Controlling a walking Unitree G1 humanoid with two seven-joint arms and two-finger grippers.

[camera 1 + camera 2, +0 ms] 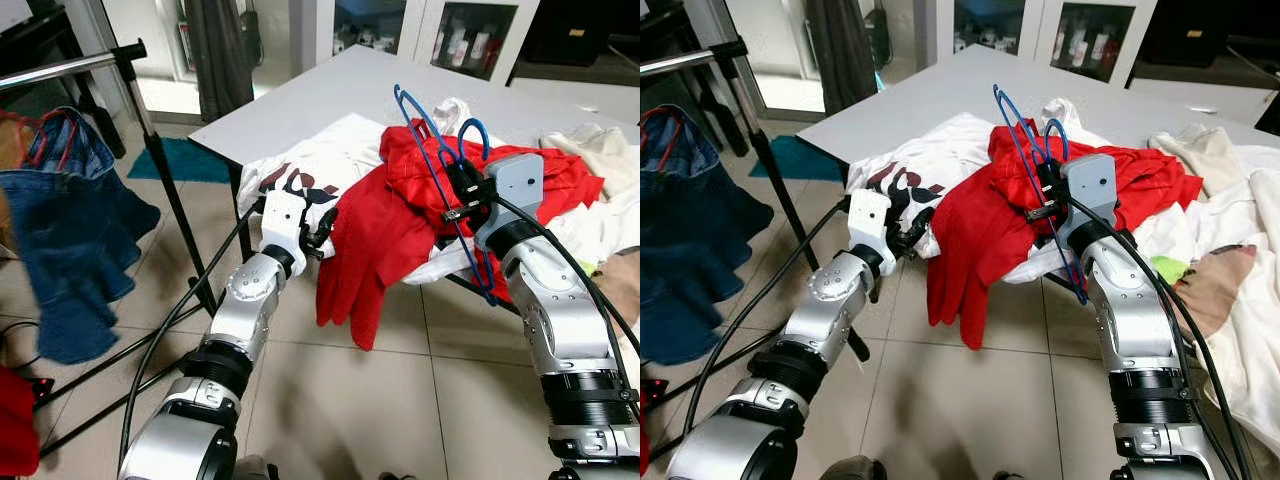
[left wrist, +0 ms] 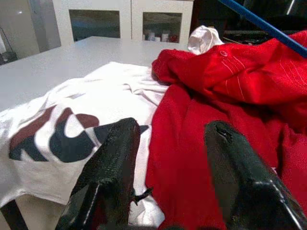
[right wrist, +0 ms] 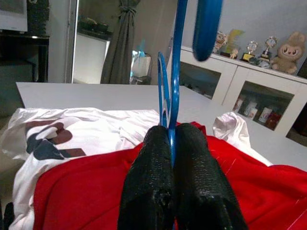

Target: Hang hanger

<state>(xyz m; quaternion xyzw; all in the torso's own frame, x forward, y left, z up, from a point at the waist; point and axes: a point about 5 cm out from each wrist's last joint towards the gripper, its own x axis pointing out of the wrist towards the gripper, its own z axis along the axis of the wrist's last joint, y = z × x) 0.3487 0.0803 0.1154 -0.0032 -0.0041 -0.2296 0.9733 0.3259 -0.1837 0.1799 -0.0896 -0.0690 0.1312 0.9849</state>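
Note:
A blue wire hanger (image 1: 428, 158) stands upright over a red garment (image 1: 380, 230) heaped on the white table (image 1: 330, 90). My right gripper (image 1: 462, 196) is shut on the hanger's wire, and the right wrist view shows both black fingers (image 3: 148, 163) pinching the blue wire (image 3: 176, 72). The red garment hangs over the table's front edge. My left gripper (image 1: 322, 232) is open at that edge, beside a white printed t-shirt (image 1: 300, 175). In the left wrist view its fingers (image 2: 115, 163) are apart with nothing between them, facing the red cloth (image 2: 230, 81).
A clothes rack bar (image 1: 70, 68) on a black stand (image 1: 170, 190) is at the left, with blue jeans (image 1: 70, 230) hanging from it. More pale clothes (image 1: 1230, 270) lie on the table's right side. Tiled floor (image 1: 330, 400) is below.

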